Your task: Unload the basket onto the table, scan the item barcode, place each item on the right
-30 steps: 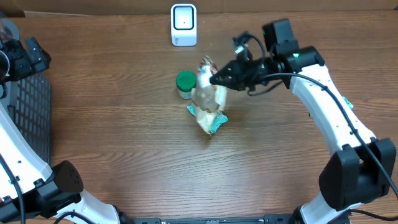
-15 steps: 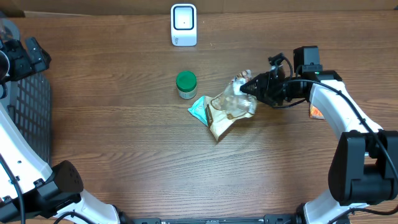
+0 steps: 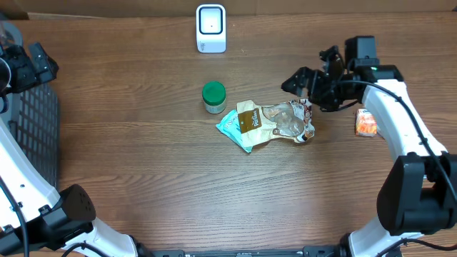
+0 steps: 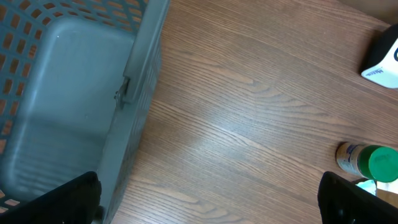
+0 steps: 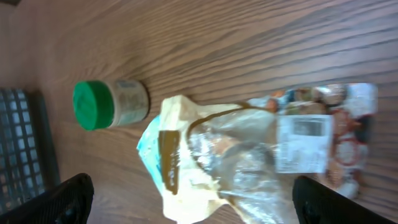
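1. The snack bag [image 3: 271,123] lies flat on the worktop [image 3: 143,178], a little toward 3 o'clock of centre. Its long axis runs 9 to 3.
2. The right claw [image 3: 301,88] stands wide open and grips nothing. The bag lies toward 7 o'clock from it, with its 3 o'clock end nearest and not touching.
3. The left claw [image 4: 205,190] is also spread wide and empty, far off at 9 o'clock over the basket [image 4: 56,93]. The right arm is much the nearer.
4. A white label [image 5: 301,144] faces up near the bag's 3 o'clock end. We take it for the barcode, but the print is too blurred to confirm.
5. The scanner [image 3: 211,28] stands at the 12 o'clock edge, toward 11 from the bag and well apart. We judge the bag needs regripping and its label presented there.
6. Containers:
   - The part of the basket we see shows nothing inside.
   - The jar [image 3: 213,96] has its green lid on and sits near the bag's 9 o'clock end, apart. We cannot tell its contents.
   - The bag's clear panel shows mixed pieces.
7. An orange packet [image 3: 365,123] lies at 3 o'clock of the bag, apart.
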Action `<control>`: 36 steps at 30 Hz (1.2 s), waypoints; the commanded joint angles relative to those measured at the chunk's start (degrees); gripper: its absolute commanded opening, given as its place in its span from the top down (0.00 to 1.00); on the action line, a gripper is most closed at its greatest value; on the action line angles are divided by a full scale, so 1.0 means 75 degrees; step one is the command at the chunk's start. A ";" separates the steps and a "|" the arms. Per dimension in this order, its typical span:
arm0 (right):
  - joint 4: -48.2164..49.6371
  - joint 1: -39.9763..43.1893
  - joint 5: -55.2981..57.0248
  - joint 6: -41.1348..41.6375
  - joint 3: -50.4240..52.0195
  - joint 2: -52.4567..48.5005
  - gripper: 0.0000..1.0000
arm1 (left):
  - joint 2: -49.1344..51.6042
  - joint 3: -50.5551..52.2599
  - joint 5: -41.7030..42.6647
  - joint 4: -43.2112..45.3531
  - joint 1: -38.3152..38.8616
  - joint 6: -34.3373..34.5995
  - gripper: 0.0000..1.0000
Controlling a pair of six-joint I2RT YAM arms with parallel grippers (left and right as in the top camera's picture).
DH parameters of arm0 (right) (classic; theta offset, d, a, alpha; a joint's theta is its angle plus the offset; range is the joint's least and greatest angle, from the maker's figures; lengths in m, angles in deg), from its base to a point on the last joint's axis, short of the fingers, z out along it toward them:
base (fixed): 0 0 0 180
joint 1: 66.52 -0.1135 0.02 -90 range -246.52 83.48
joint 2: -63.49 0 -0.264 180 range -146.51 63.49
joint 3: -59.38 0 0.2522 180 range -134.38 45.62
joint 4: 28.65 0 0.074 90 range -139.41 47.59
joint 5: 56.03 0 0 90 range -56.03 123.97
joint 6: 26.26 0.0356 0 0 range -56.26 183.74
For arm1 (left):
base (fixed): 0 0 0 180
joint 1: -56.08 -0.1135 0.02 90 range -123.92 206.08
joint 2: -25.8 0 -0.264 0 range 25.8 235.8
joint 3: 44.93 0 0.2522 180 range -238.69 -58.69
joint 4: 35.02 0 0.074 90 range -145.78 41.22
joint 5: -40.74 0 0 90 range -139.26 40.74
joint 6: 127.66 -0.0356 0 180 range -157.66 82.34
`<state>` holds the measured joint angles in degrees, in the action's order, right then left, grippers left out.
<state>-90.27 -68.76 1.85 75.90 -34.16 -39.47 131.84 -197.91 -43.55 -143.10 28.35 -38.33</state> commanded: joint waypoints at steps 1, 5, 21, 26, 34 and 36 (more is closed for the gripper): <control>-0.0102 -0.0691 0.0076 0.0032 -0.0163 0.0009 0.00 | -0.0096 -0.0090 0.0006 0.0006 0.0052 -0.0143 0.00; -0.0391 -0.1501 0.0140 0.0178 -0.0163 0.0009 0.00 | -0.0096 -0.0087 0.0006 0.0006 0.0052 -0.0143 0.00; -0.2294 -0.2416 0.4051 0.1679 0.0790 0.0009 0.88 | -0.0096 -0.0090 0.0006 0.0006 0.0055 -0.0143 0.00; -0.1384 -0.2136 0.4097 0.1784 0.1722 0.0006 0.88 | -0.0096 -0.0087 0.0006 0.0006 0.0055 -0.0143 0.01; 0.0335 -0.1542 0.4986 0.2011 0.2384 0.0003 0.88 | -0.0096 -0.0087 0.0006 0.0006 0.0055 -0.0143 0.00; 0.0682 -0.1352 0.5286 0.2011 0.2396 0.0003 0.88 | -0.0096 -0.0087 0.0006 0.0006 0.0055 -0.0146 0.00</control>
<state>-86.92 -80.72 36.60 89.95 -16.61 -39.65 131.84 -197.91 -43.55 -143.10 28.35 -38.33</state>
